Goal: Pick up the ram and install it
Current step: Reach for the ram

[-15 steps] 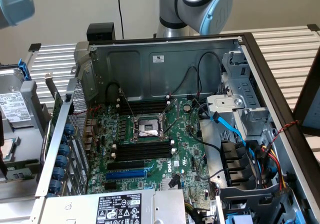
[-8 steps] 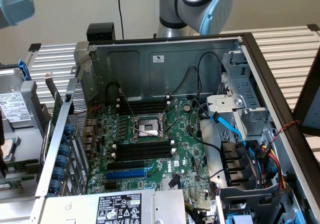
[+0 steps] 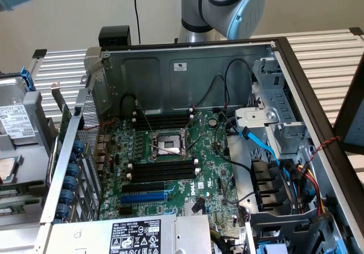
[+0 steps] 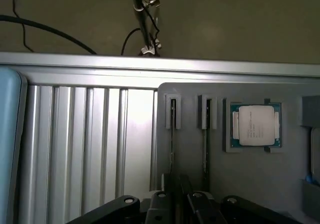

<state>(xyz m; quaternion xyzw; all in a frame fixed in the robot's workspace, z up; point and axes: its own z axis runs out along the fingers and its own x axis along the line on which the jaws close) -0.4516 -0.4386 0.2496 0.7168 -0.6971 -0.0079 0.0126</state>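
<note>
I see the ribbed aluminium table [image 4: 90, 144] against a plain wall, then the grey tray [image 4: 260, 184] with two narrow slots, each holding a thin dark strip edge-on (the ram [image 4: 172, 144], I take it), then one processor [image 4: 253, 126]. My gripper [image 4: 182, 194] sits nearest those strips; I can't tell its opening or any hold.

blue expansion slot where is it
The blue expansion slot lies on the motherboard toward the exterior view's left, between the lower black memory slots and the power supply's label.
</note>
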